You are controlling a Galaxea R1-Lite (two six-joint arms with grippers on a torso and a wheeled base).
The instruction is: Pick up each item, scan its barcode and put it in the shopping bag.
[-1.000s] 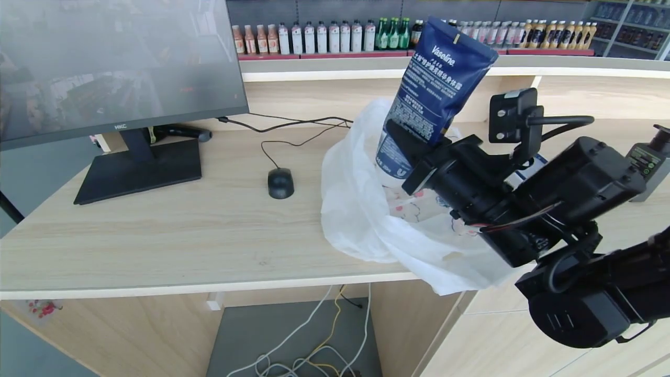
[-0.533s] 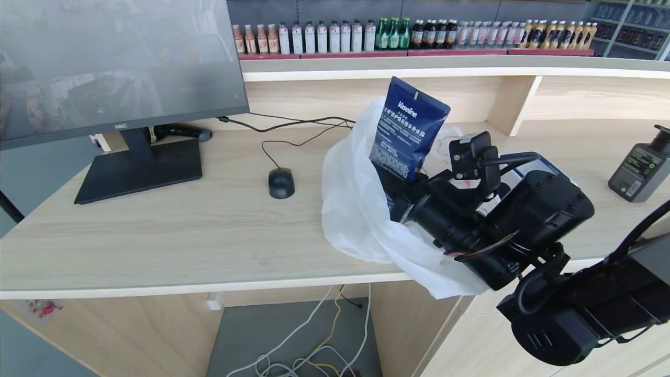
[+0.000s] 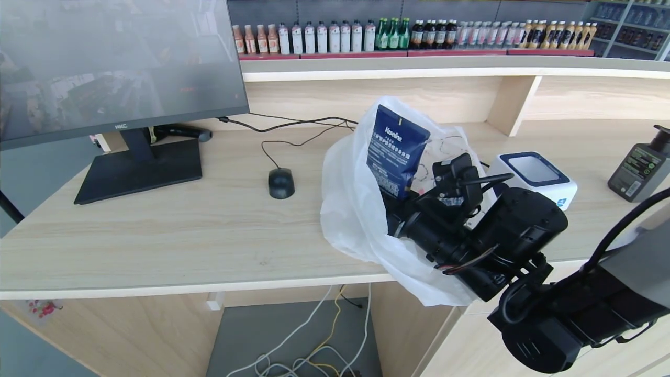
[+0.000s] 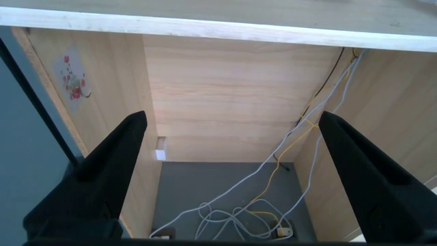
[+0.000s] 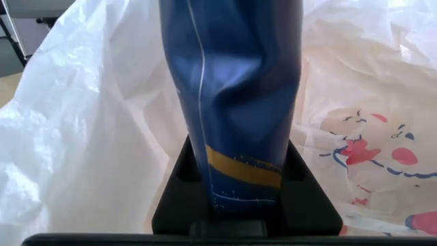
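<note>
- Head view: a white thin plastic shopping bag (image 3: 356,209) stands at the front edge of the light wooden table (image 3: 183,235), toward its right side. The bag's lower folds hang over that edge.
- A dark blue soft pouch with white print (image 3: 396,149) stands nearly upright in the mouth of the bag. Its top rises above the rim and its lower end is down inside.
- The right claw (image 3: 393,212) reaches into the bag from the front-right and is clamped on the lower end of the pouch.
- A white box scanner with a blue-rimmed window (image 3: 535,178) sits just beside the bag, toward the right edge. A grey pump bottle (image 3: 637,170) stands at the right edge, well apart from the bag.
- A black flat monitor (image 3: 120,63) stands at the back left corner, and a black computer mouse (image 3: 281,183) lies between it and the bag.
- Left wrist view: the left claw (image 4: 232,178) hangs below the table's front edge with its jaws spread wide and nothing between them. Past it are a wooden panel (image 4: 225,96) and loose cables (image 4: 273,205) on the floor.
- Right wrist view: the pouch (image 5: 232,82) is pinched between the two black jaws by its lower end, which has a yellow stripe. The white bag (image 5: 82,137) surrounds it on both sides.
</note>
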